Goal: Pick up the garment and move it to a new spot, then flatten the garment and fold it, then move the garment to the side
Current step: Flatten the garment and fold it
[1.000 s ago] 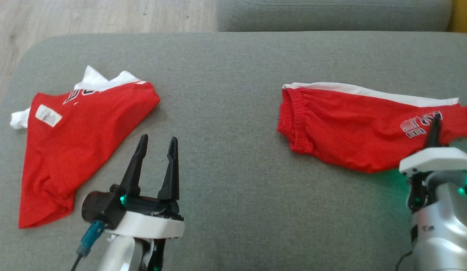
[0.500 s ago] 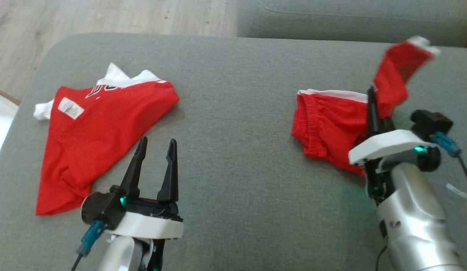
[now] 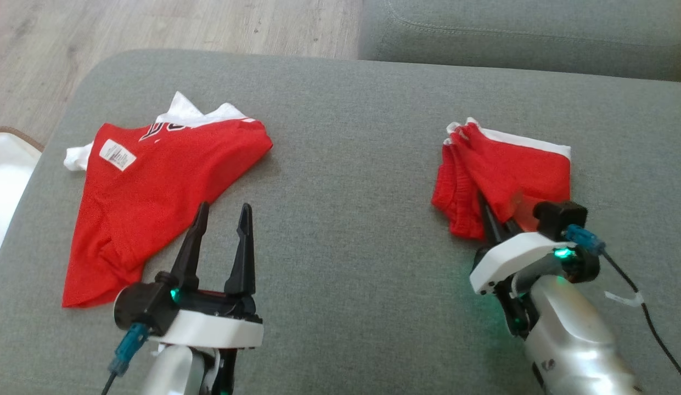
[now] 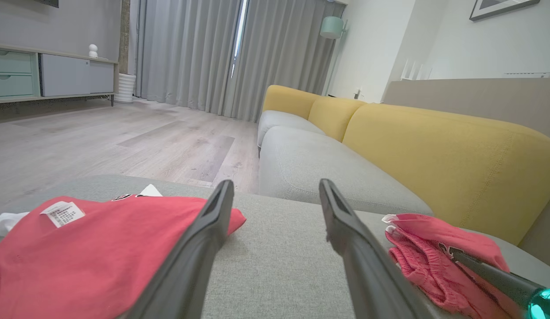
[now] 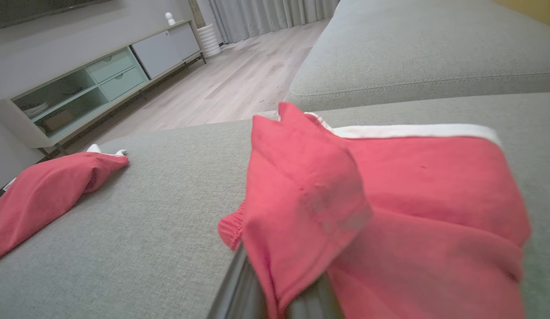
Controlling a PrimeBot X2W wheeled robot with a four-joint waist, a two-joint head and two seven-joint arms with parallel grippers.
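Red jersey [image 3: 153, 181] lies far left on the grey cushion [image 3: 345, 164]. Just right of it I see my left gripper [image 3: 224, 208], fingers spread and empty. At right, my right gripper [image 3: 480, 198] is clamped on the near edge of the doubled-over red shorts [image 3: 516, 164].

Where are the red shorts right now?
In the head view, the red shorts lie on the right side of the grey cushion, pinched by the right gripper, across from the red shirt.
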